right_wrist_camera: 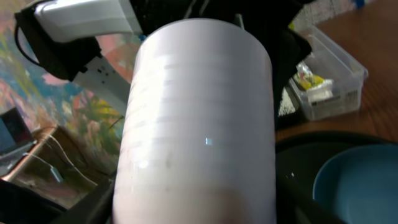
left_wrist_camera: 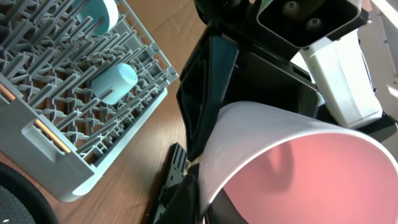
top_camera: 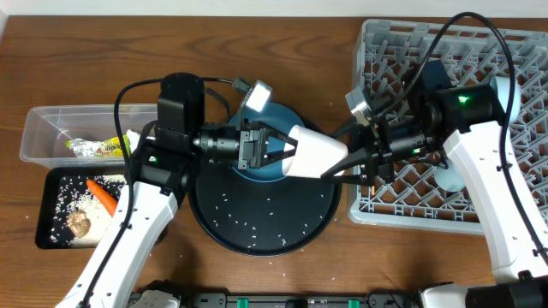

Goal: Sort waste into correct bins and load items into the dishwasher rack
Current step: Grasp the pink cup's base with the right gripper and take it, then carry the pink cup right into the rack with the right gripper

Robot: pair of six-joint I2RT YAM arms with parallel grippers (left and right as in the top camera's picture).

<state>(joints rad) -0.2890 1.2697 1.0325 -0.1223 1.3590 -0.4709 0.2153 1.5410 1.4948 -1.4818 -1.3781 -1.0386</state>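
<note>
The pink cup (top_camera: 312, 154) hangs on its side over the large round black tray (top_camera: 257, 214), held between both arms. My left gripper (top_camera: 278, 152) is shut on its rim, and the pink inside of the cup (left_wrist_camera: 298, 168) fills the left wrist view beside my left gripper (left_wrist_camera: 199, 199). My right gripper (top_camera: 347, 162) has the cup's base end between its fingers. In the right wrist view the cup's pale wall (right_wrist_camera: 199, 112) fills my right gripper (right_wrist_camera: 196, 211), with dark fingers against both sides. The dark-blue plate (top_camera: 291, 115) lies on the tray under the cup. The dishwasher rack (top_camera: 514, 214) stands at the right.
A light-blue cup (left_wrist_camera: 115, 84) lies in the rack (left_wrist_camera: 62, 124). The clear tub (top_camera: 51, 128) at the left holds the wrapper (top_camera: 107, 147) and foil (top_camera: 79, 147). The shallow black tray (top_camera: 51, 214) holds a carrot piece (top_camera: 103, 197), a brown lump (top_camera: 79, 222) and rice. Rice grains dot the round tray.
</note>
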